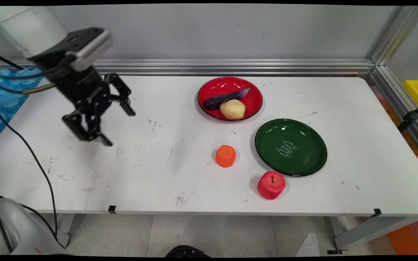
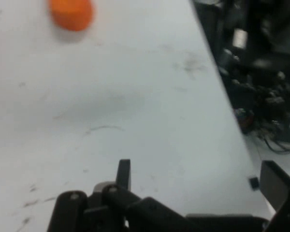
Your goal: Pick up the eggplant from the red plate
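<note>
The white table [image 1: 158, 174] carries a green plate [image 1: 291, 147] right, a red plate [image 1: 229, 98] far, holding eggplant [image 1: 226, 98] and potato [image 1: 232, 109]. The gripper [image 1: 116, 125] hovers left, jaws apart, empty. Apple [image 1: 271, 185] near; orange [image 1: 225, 156] mid-table.

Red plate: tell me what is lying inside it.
The red plate holds a purple eggplant lying across it and a pale potato in front, touching it. The potato covers part of the plate's floor and the eggplant's near side; nothing else shows.

Orange [image 2: 71, 13] cut by hand view's top edge; floor clutter [image 2: 261, 82] blurred
</note>
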Controlling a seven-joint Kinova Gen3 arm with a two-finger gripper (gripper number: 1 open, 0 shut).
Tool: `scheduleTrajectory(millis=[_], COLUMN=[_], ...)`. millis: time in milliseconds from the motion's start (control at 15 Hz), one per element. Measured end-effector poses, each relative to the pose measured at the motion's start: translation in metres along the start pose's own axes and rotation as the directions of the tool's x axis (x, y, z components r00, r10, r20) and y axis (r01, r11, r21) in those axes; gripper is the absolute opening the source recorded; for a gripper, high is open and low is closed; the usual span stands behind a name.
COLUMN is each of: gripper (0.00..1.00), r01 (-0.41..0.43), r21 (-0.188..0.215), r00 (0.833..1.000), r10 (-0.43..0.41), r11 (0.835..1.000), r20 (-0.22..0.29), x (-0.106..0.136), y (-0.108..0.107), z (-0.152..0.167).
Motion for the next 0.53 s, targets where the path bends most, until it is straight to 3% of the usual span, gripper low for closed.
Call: scheduleTrajectory(millis=[267,533], gripper=[1.0,1.0], r01=[0.164,0.329], r21=[0.079,0.158], r00=[0.986,0.944], r10=[-0.161,-0.318], r11=[0.983,0.931], r20=[-0.038,-0.091], x=[0.006,0.013], y=[-0.029,-0.064], z=[0.003,0.009])
